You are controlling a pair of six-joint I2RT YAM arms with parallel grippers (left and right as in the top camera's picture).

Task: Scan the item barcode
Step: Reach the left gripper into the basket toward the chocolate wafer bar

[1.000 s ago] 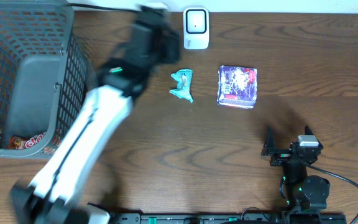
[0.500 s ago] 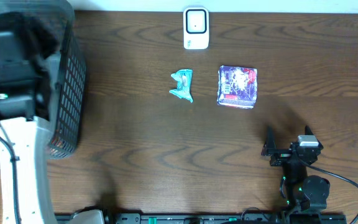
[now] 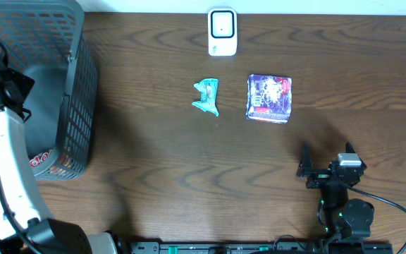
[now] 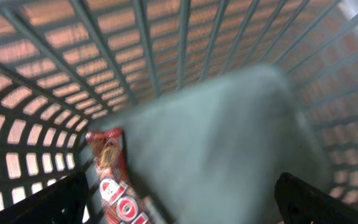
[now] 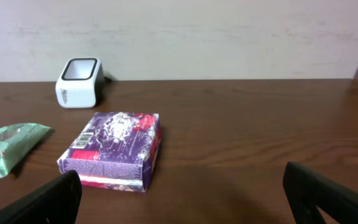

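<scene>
Basket [image 3: 76, 92] at far left: left gripper [image 4: 182, 196] hangs inside it, jaws spread, empty. Purple box [image 3: 269, 98], scanner [image 3: 222, 32] and teal packet [image 3: 206, 97] sit mid-scene, near one another, none touching. Red snack packet [image 4: 107, 180] lies on the basket floor. Right gripper [image 5: 179, 186] parked, spread, empty. Risk: on lifting out, a finger catches the mesh and drags the basket.
</scene>
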